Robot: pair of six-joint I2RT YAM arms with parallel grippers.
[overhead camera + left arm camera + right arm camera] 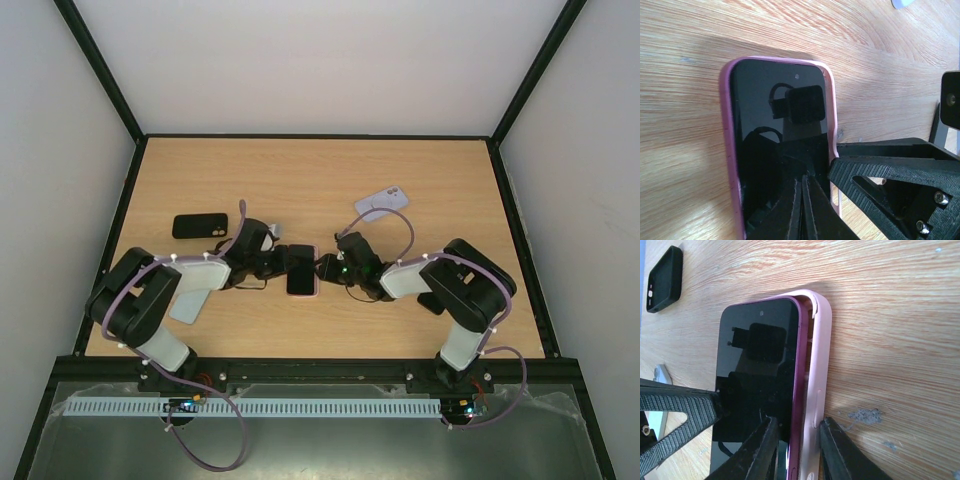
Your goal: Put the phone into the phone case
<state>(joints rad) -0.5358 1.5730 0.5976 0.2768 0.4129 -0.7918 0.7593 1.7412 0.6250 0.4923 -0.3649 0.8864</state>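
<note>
1. We find the phone (301,268) lying screen-up near the middle of the table (450,190), directly between the two grippers. It sits inside the pink phone case (726,150).
2. In the left wrist view, the case's rim hugs the phone's top edge and one long side closely.
3. In the right wrist view, we see the opposite long side. Here the case wall stands slightly off the phone's edge, and a thin gap shows near the upper corner.
4. The left gripper (802,190) has its fingers pressed together with nothing between them. The closed tips lie over the lower part of the dark screen. We cannot tell whether they bear down on the glass.
5. The right gripper (798,422) is narrow. One finger lies over the phone's edge and the other sits against the outside of the case wall, so the wall and the phone's edge are pinched between them.
6. A black case (200,226) lies flat on the table, well apart to the left of the phone.
7. A pale case (381,201) lies farther back, to the right of the phone, with its camera cutout facing up.
</note>
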